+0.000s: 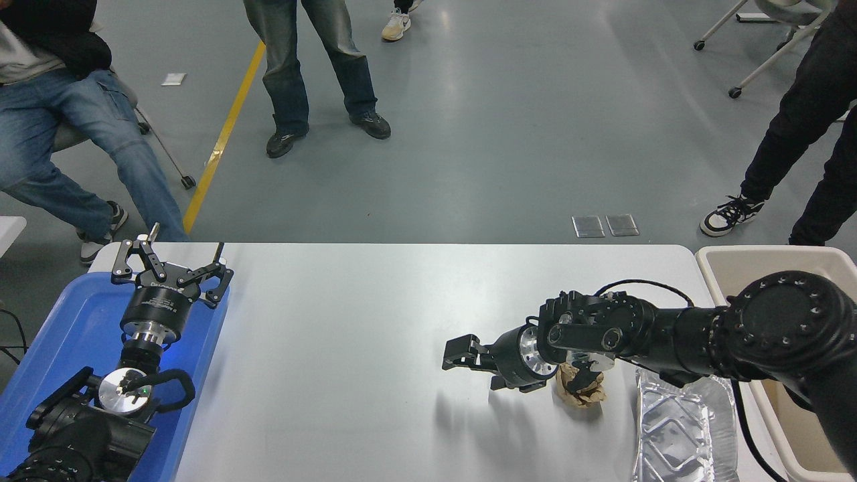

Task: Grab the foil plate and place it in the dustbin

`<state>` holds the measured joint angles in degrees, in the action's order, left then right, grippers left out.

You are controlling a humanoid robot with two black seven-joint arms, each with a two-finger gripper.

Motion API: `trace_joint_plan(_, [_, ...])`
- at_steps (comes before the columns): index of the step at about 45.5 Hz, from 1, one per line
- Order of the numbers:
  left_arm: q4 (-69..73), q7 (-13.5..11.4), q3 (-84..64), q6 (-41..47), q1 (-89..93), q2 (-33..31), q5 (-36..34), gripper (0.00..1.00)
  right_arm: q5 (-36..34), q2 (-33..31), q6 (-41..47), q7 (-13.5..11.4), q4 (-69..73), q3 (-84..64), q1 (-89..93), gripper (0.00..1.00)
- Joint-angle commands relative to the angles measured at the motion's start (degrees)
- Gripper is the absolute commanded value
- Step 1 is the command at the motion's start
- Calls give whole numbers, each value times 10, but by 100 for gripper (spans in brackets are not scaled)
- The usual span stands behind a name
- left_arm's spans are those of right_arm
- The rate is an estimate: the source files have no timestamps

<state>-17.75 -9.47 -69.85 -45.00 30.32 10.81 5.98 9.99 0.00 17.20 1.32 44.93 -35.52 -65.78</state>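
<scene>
The foil plate (686, 428) lies flat on the white worktop (348, 348) at its near right corner, just beside the dustbin (770, 268), whose cream wall runs along the plate's right side. The right hand (458, 353) hangs above the worktop well to the left of the plate, pointing away from it and holding nothing; I cannot tell whether its fingers are spread or pressed together. A crumpled brown paper ball (582, 389) sits just left of the plate, under the wrist. As I judge it, the step in hand is the reach: the arm should swing back toward the plate, clear the paper ball, and come down on the crimped rim, since the thin foil will likely buckle if pinched mid-wall. The left hand (173, 262) is parked with fingers spread over a blue tray (60, 335), far left of the plate.
</scene>
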Motion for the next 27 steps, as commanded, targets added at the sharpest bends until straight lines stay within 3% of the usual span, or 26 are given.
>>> trace_joint_plan(1, [0,1,0,0,0,0,0,99,1,0,1,0,0,0,1,100])
trace_joint_plan(27, [0,0,1,0,0,0,0,99,6,0,19,-4,16,-12,-50,100])
